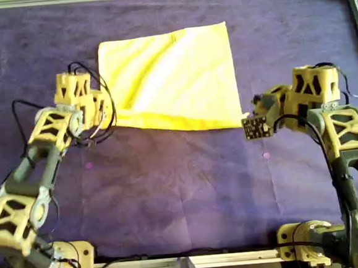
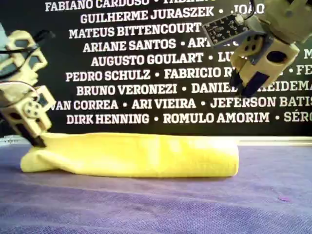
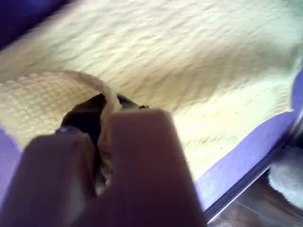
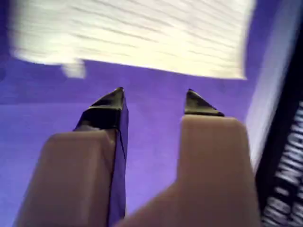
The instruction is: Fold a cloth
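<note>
We judge the main risk to be on the left side: the left gripper [image 3: 102,142] is pinched shut on a bunched edge of the cloth [image 1: 171,78], and if the arm lifts or drags without letting go, the fold already laid could be pulled open or skewed. A second risk is the thin fabric clinging to the pads on release and dragging the corner out of line.

The cloth lies doubled over on the purple tabletop [image 1: 183,183], its rounded folded edge toward the robot. The held edge is at the overhead view's left. The right gripper [image 4: 154,101] hangs above the tabletop with its jaws parted and nothing between them, near the cloth's corner at the overhead view's right, clear of the fabric.
</note>
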Robot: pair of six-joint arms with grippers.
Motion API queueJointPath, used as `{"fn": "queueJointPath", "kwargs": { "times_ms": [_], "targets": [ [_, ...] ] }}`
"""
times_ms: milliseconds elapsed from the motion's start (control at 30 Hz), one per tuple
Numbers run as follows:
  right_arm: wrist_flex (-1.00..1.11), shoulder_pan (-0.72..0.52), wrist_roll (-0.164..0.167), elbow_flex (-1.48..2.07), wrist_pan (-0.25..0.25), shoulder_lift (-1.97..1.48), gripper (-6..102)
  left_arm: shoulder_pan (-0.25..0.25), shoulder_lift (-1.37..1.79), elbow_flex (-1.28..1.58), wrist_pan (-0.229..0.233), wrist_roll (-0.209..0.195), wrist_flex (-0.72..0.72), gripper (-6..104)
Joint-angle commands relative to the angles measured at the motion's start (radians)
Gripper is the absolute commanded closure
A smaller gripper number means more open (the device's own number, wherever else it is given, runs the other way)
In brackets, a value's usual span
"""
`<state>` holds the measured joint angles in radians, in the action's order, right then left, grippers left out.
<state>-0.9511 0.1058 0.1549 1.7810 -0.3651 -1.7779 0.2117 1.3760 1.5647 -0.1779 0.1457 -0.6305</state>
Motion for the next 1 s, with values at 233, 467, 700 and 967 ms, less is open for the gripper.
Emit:
{"fn": "queueJointPath", "kwargs": {
  "times_ms": [233, 467, 700, 967],
  "targets": [
    [-0.132, 0.026, -0.006, 0.029, -0.066, -0.017, 42, 0.086, 0.382, 0.314, -0.006, -0.006, 0.005, 99],
    [-0.112, 0.023, 0.008, 0.117, -0.089, 0.127, 42, 0.1, 0.374, 0.394, -0.006, -0.006, 0.006, 99],
    [-0.044, 0.026, 0.008, 0.089, -0.089, 0.232, 42, 0.1, 0.374, 0.41, -0.006, -0.006, 0.006, 99],
    [0.061, 0.028, 0.003, 0.089, -0.091, 0.227, 41, 0.1, 0.373, 0.41, -0.006, -0.006, 0.008, 99]
  ]
}}
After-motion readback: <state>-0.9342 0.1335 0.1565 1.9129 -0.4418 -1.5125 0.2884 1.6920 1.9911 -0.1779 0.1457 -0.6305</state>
